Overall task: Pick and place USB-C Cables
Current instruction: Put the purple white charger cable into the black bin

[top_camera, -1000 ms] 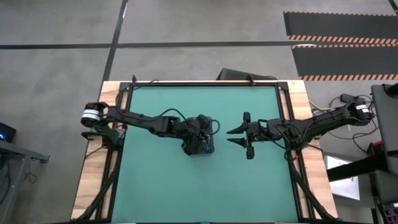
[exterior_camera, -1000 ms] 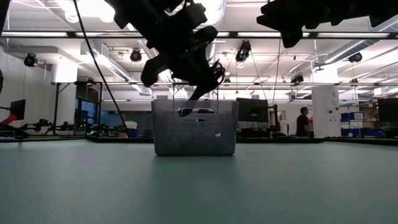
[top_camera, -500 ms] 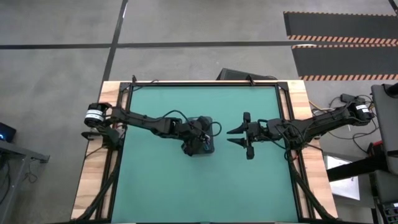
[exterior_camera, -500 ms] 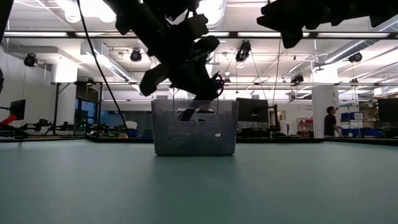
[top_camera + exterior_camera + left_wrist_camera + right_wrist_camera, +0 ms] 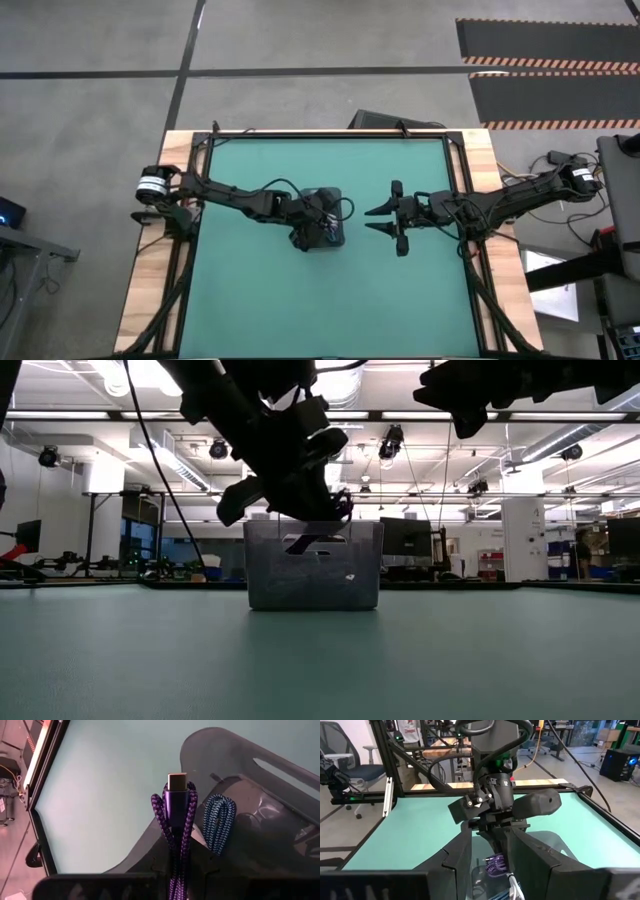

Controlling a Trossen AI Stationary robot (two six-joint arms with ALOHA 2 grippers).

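Place step: left gripper (image 5: 176, 870) pinching purple braided USB-C cable (image 5: 175, 820) over translucent bin (image 5: 313, 565); next, release (right gripper (image 5: 385, 218) spread, idle).

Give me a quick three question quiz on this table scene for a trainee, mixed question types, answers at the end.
1. True or false: the left gripper is shut on a purple braided cable.
2. Where does the left gripper hang? A) at the table's edge B) over the grey bin C) beside the right arm's base
3. Fill in: the right gripper waits with its fingers ____, to the right of the bin.

Key
1. True. The left wrist view shows the folded cable clamped between the fingers, its metal plug pointing away.
2. B. The low view shows the gripper at the bin's rim.
3. Open. It holds nothing.
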